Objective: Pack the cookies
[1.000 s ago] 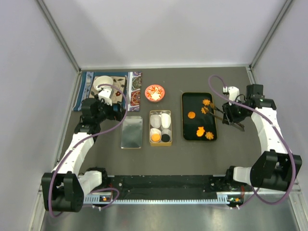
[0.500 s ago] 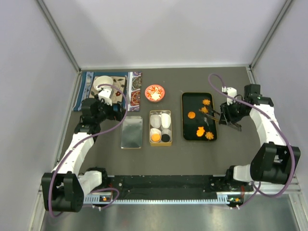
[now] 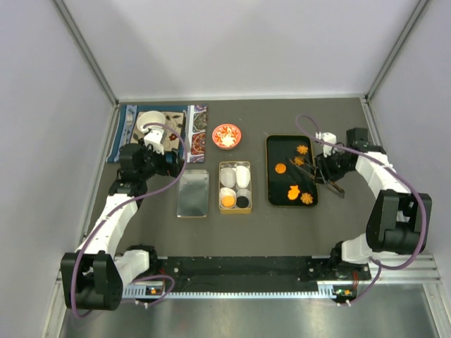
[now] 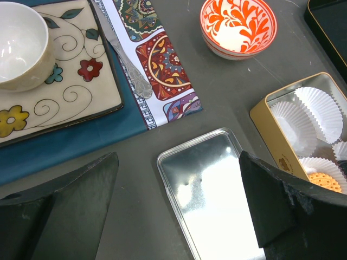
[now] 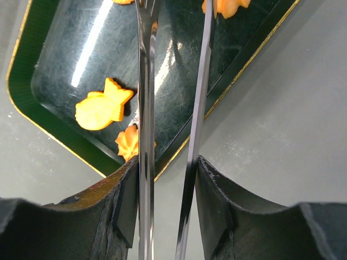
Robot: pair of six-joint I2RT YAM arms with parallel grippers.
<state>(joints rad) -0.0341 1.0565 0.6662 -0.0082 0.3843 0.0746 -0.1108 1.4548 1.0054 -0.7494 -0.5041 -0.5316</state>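
Tongs [image 5: 144, 81] in right claw [image 5: 168, 184], over tray [image 3: 280, 149]

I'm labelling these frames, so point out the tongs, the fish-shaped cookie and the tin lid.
tongs [image 5: 143, 81]: right wrist view, left blade.
fish-shaped cookie [image 5: 98, 110]: right wrist view, its middle.
tin lid [image 4: 214, 192]: left wrist view, shiny inside face.

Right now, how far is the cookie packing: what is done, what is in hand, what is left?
Done: one orange cookie and the black cookie sit in the tin. In hand: the right gripper holds tongs over the black tray. Left: about five orange cookies on that tray, two empty cups, and the lid off.
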